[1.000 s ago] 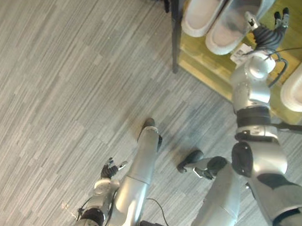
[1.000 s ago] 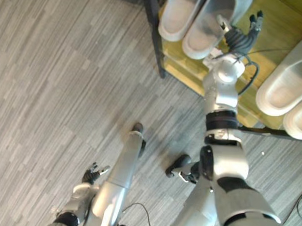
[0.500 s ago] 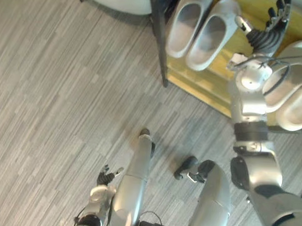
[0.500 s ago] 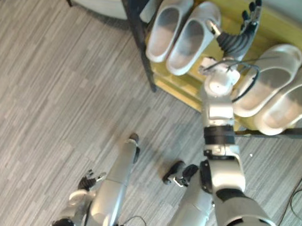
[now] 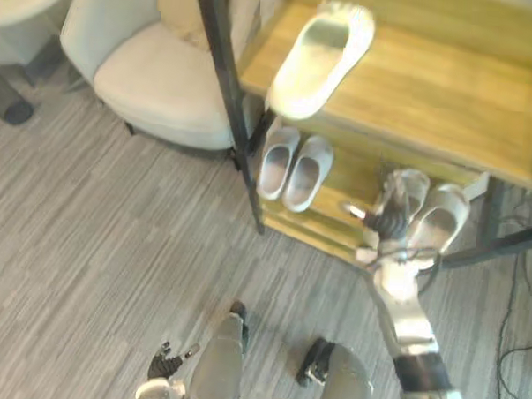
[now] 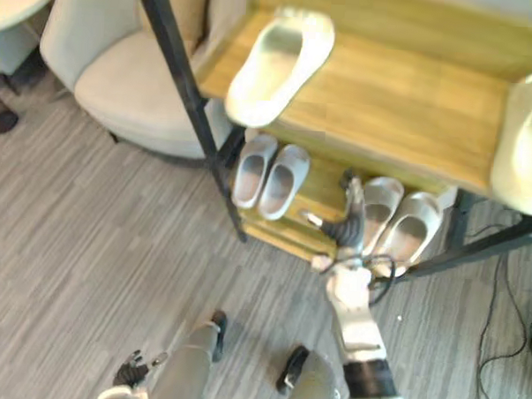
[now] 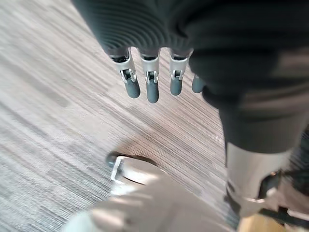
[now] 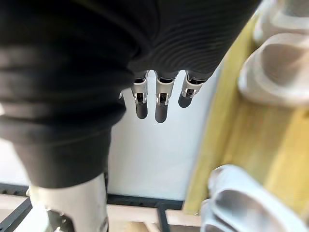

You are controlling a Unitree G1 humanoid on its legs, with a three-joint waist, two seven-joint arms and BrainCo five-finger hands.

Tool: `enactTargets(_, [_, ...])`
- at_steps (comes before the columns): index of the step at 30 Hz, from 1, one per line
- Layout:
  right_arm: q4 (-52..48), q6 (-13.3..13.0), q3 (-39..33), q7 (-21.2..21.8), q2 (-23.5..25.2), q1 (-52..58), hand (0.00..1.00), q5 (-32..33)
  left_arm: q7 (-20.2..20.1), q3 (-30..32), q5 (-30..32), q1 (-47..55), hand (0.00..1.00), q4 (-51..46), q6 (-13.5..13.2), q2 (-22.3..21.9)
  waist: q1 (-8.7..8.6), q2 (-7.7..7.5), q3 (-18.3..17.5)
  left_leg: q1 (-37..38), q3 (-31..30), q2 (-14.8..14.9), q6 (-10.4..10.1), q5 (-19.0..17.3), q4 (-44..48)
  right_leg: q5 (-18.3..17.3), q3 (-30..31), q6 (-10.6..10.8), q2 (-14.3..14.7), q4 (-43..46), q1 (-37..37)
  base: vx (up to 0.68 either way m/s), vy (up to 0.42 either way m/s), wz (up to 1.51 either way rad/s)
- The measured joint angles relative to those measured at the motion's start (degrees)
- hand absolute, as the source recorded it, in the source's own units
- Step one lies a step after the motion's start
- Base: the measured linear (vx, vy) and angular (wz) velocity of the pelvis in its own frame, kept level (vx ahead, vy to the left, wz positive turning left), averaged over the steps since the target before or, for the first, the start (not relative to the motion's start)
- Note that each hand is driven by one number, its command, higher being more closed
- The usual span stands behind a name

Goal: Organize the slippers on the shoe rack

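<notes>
- The near pair [image 5: 429, 211] of pale slippers stands on the lower shelf of the shoe rack [image 5: 430, 92], just behind the raised right hand [image 5: 387, 218]. The two slippers stand side by side.
- The far pair [image 5: 294, 161] stands on the same shelf, well apart from this hand on its thumb side, close to the black post of the rack.
- Above the hand, on the top shelf, a single slipper [image 5: 321, 56] lies at an angle, and one end of it seems to reach past the front edge. An end slipper [image 6: 524, 144] lies at the other end of that shelf, on the side of the hand away from its thumb.
- In my judgement the single slipper is the least secure thing here. A knock of the arm against the rack, or a careless pull at its overhanging end, may tip it down to the floor [image 5: 96, 245].
- A second risk: the hand stands under the top shelf, so lifting it straight up may strike the shelf edge. A push forward may shove the near pair out of line.
- The right hand has its fingers [image 8: 161, 104] straight, the thumb is spread aside, and it holds nothing. Its fingertips show in front of the near pair; I cannot tell if they touch it.
- The left hand [image 7: 149, 82] hangs low over the floor, fingers straight, empty.
- A pale armchair [image 5: 157, 67] stands beyond the far pair from the right hand.
</notes>
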Motion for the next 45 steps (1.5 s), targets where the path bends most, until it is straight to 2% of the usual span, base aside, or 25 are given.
enactTargets(2, [1.1,-0.2,-1.3,1.3,0.5,3.9,0.00,-1.9,-0.6,-0.8,0.6,-0.8,0.00,1.6,0.3,0.5,-0.18,-0.07,-1.3,2.9,1.1,0.1,0.2,1.2,-3.8,2.0,0.4,0.5,0.9,-4.5,2.4,0.11,0.101,-0.30])
enactTargets(4, [6.9,-0.4,-1.9,3.7,1.5,7.3,0.00,-2.4,-0.9,-1.3,1.2,-0.1,0.00,3.6,0.4,0.8,-0.78,-0.07,-4.2,8.4,2.6,0.0,0.4,4.1,-11.3,5.4,0.7,1.4,2.5,-11.8,6.6,0.17,0.102,-0.31])
enactTargets(6, [17.9,-0.3,-4.2,4.3,1.9,7.5,0.00,-4.0,-1.3,-2.4,2.3,0.1,0.00,4.2,0.0,0.9,-2.33,0.77,-5.6,12.3,3.0,-0.3,0.8,5.4,-15.8,8.4,0.9,2.1,3.6,-18.2,10.9,0.13,0.081,-0.16])
enactTargets(10, [33.0,1.0,-6.2,4.8,1.7,7.2,0.00,-6.0,-2.3,-5.4,3.4,-1.3,0.00,4.3,0.1,1.3,-2.77,2.06,-6.4,14.0,4.6,-0.7,1.4,6.0,-18.1,12.9,2.3,2.9,5.0,-25.8,13.8,0.07,0.068,-0.20])
enactTargets(16, [48.6,2.2,-8.8,4.8,1.9,6.2,0.00,-10.8,-3.1,-8.9,5.5,-3.5,0.00,3.4,-0.2,2.2,-3.17,2.34,-6.6,17.7,4.8,-1.5,1.6,7.2,-21.5,15.5,2.7,3.0,5.8,-31.4,17.7,0.01,0.020,-0.06])
enactTargets(19, [55.4,2.9,-11.8,4.4,2.0,5.3,0.00,-10.8,-3.1,-11.6,6.3,-5.0,0.00,3.1,-0.2,1.6,-3.43,2.51,-6.7,18.4,4.7,-1.6,1.7,8.4,-23.6,16.1,2.7,2.8,6.1,-32.4,17.9,-0.01,-0.002,0.00])
enactTargets(25, [59.7,4.0,-14.5,4.3,2.0,5.6,0.00,-10.7,-3.2,-18.1,7.8,-7.2,0.00,0.3,-0.2,1.0,-4.18,2.73,-6.8,20.7,4.4,-1.8,1.8,8.9,-25.5,16.7,2.7,2.9,6.4,-34.0,19.8,0.00,-0.001,-0.01])
enactTargets(28, [60.5,4.0,-15.6,4.3,2.1,5.5,0.00,-10.7,-3.6,-24.2,7.9,-8.8,0.00,-4.9,-0.4,1.0,-4.45,2.79,-6.9,20.8,4.3,-2.0,1.9,9.0,-25.8,17.2,2.6,2.9,6.4,-35.2,20.4,0.01,0.001,0.02])
enactTargets(31, [61.8,4.1,-16.6,4.3,2.2,5.3,0.00,-10.7,-4.8,-31.4,7.8,-10.1,0.00,-13.8,-1.5,1.1,-5.59,2.93,-7.1,22.5,4.1,-2.4,2.0,9.5,-27.5,17.4,2.3,3.0,6.3,-36.1,21.8,0.04,0.003,0.02])
enactTargets(36, [62.0,4.1,-16.6,4.3,2.7,5.3,0.00,-10.7,-5.8,-37.7,6.2,-13.7,0.00,-23.9,-3.6,1.0,-6.27,3.04,-7.2,22.7,4.2,-2.6,2.0,9.5,-28.3,17.5,2.4,3.0,6.3,-36.8,21.8,0.02,0.001,0.00])
enactTargets(45, [64.0,4.2,-16.6,4.3,2.6,5.3,0.00,-10.7,-4.0,-37.5,-2.0,-20.4,0.00,-41.0,-5.3,2.9,-6.85,3.15,-7.2,22.7,4.4,-2.6,2.0,9.5,-28.4,18.0,2.8,2.1,6.5,-37.7,21.8,0.01,-0.005,-0.04])
